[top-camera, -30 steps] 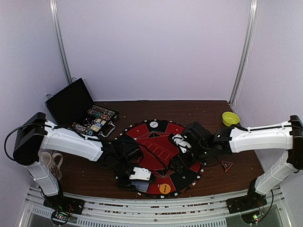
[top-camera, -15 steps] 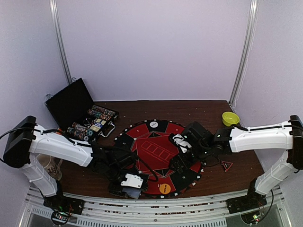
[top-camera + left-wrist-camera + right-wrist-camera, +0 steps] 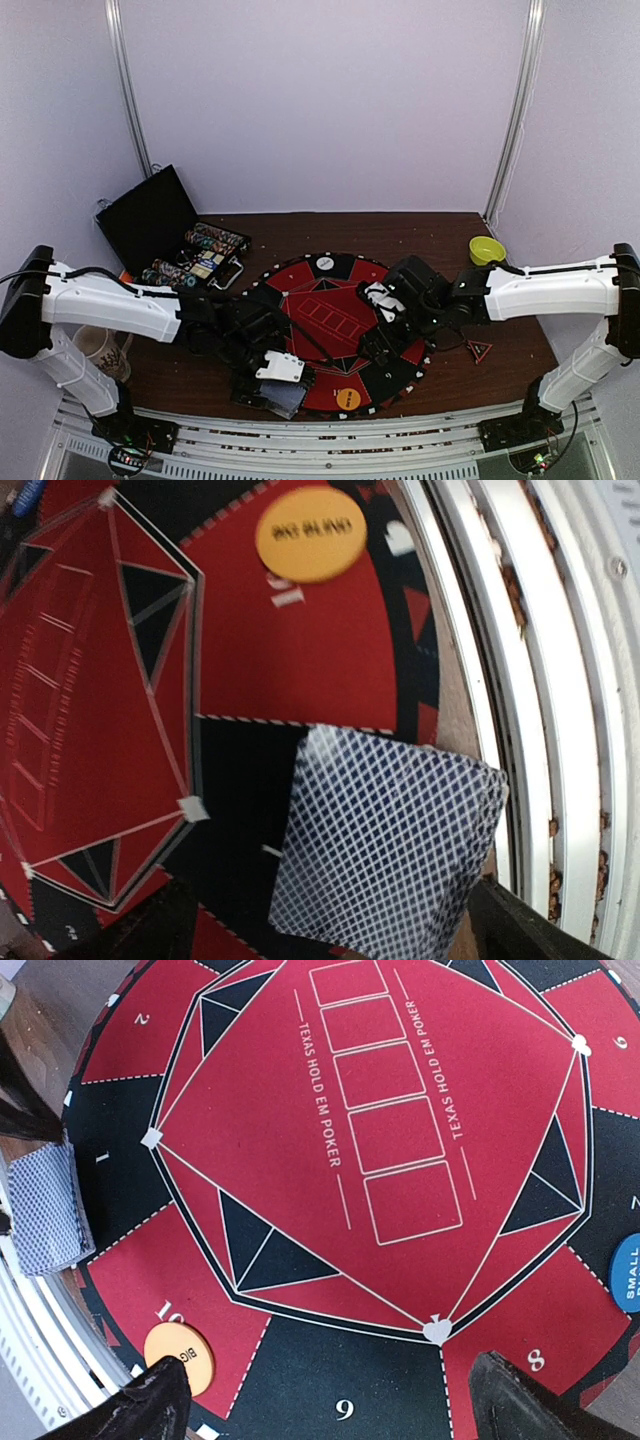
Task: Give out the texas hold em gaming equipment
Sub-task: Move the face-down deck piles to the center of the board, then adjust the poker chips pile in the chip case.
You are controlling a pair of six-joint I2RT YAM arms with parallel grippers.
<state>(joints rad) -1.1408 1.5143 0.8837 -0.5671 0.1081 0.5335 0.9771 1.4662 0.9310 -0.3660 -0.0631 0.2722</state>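
Brown wooden worktop carries a round red-and-black poker mat; over its 3 o'clock side the right gripper hangs wide open and empty. The left gripper, jaws spread wide, straddles without gripping the blue-backed card deck lying at the mat's 7 o'clock rim, with the orange disc at 6 o'clock

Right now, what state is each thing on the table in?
Card deck, face down, in one stack.
Orange disc, flat, label up.
Chip case, lid open.
Yellow bowl, upright.
Left fingers, open over the deck.
Right fingers, open, empty.
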